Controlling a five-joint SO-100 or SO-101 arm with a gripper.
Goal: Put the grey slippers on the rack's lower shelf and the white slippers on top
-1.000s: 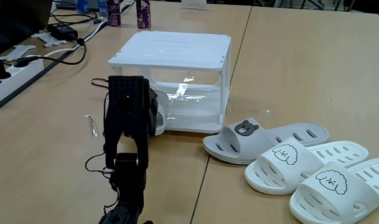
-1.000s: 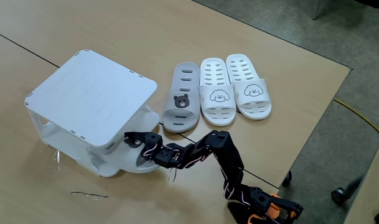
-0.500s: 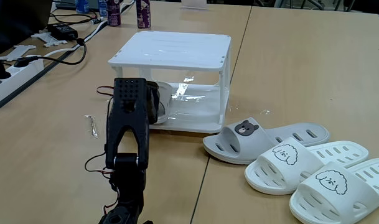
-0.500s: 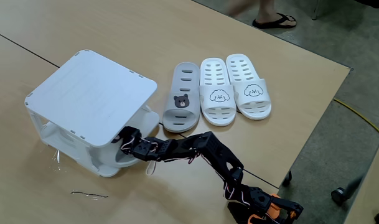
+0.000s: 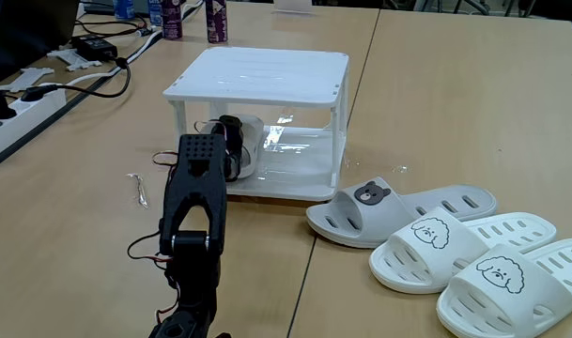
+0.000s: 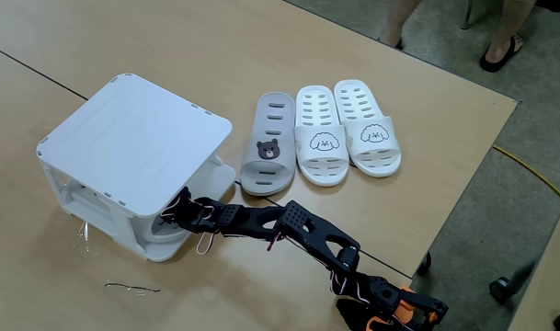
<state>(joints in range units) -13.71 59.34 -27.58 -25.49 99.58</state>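
The rack (image 5: 257,75) stands on the desk (image 5: 436,94), near its far left part in a fixed view; in the other fixed view (image 6: 137,138) it sits toward the desk's left edge. The black arm (image 5: 193,197) reaches from the desk's near edge into the rack's open front, and the gripper (image 5: 231,141) is under the solid top, over the lower shelf (image 5: 300,169). A pale grey shape beside the gripper (image 5: 253,139) looks like 1 of the grey slippers, resting on the lower shelf at its left end, with its toe part poking out of the rack (image 6: 174,241) in the other fixed view. The jaws are closed, but whether they hold it I cannot tell, since the rack's top and posts hide them (image 6: 183,210).

The other grey slipper (image 5: 398,208) lies flat on the desk just right of the rack's front right post, its brown bear face turned up. Touching it on the side away from the rack are the 2 white slippers (image 5: 459,246), side by side, dog faces up; the 3 form a row (image 6: 324,129) toward the desk's right edge.

Cables and a power strip (image 5: 23,99) lie along the desk's far left edge, and bottles (image 5: 215,21) stand at its far edge. A person's legs (image 6: 500,37) stand on the floor beyond the desk's corner
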